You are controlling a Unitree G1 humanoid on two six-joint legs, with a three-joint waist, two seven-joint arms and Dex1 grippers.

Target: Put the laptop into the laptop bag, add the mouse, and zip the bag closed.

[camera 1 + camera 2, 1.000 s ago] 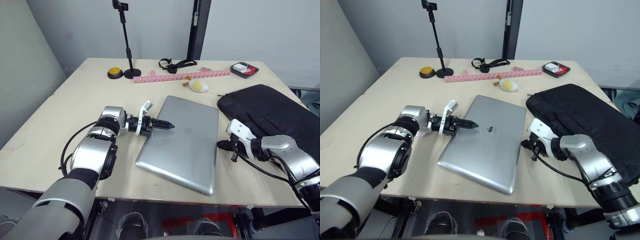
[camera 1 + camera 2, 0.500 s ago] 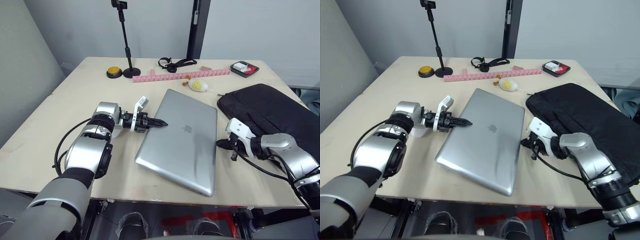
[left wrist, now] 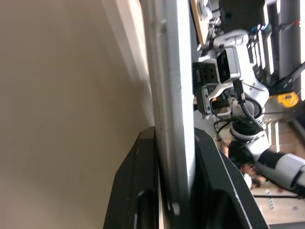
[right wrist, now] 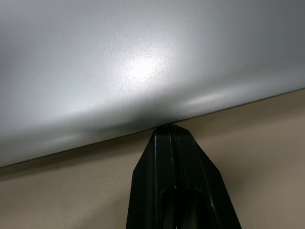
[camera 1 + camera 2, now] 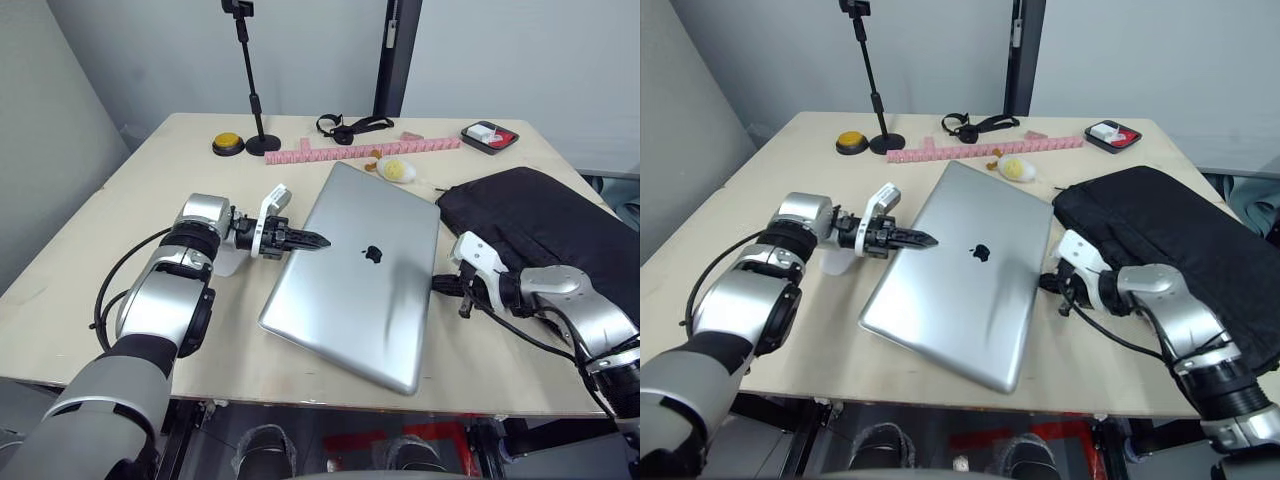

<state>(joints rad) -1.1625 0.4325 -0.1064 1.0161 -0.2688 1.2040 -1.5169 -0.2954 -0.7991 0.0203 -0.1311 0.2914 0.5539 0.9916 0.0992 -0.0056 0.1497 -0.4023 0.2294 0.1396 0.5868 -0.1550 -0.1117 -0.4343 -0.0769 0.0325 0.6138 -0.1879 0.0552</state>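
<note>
Left pincer (image 5: 300,240) clamps the laptop's (image 5: 362,280) left edge. Right pincer (image 5: 441,285), fingers together, touches its right edge, bag (image 5: 545,228) beside it.

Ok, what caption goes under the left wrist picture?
Left end effector clamped on the silver laptop's edge.

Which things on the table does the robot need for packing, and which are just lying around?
Needed:
laptop
laptop bag
left end effector, clamped on the laptop's edge
right end effector, at the laptop's other edge

Just lying about:
yellow button
black stand
pink strip
black strap
small tray
fluffy toy
</note>
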